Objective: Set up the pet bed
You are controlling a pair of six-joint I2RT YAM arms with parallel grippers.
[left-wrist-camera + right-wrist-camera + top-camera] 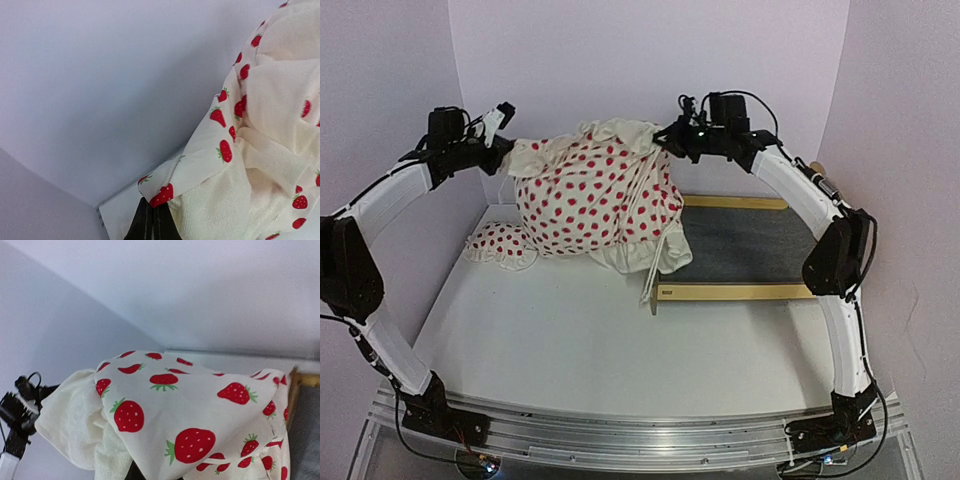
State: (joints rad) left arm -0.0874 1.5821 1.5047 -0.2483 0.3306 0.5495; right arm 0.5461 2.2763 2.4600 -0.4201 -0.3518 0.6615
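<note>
The pet bed (pixel 745 245) lies at the right, a light plywood frame with a dark grey felt base; its left end is hidden under the blanket. The white strawberry-print blanket (pixel 595 200) hangs in the air between both grippers, above the bed's left end. My left gripper (pixel 505 150) is shut on the blanket's left corner (pixel 162 194). My right gripper (pixel 670 135) grips the blanket's right corner; the cloth (pixel 200 405) drapes over its fingers and hides them. A small red-dotted pillow (pixel 500 245) lies on the table left of the blanket.
White walls enclose the table (pixel 580 350) on the left, back and right. Thin white ties hang down from the blanket at the bed's near left corner. The left arm shows in the right wrist view (pixel 17 415).
</note>
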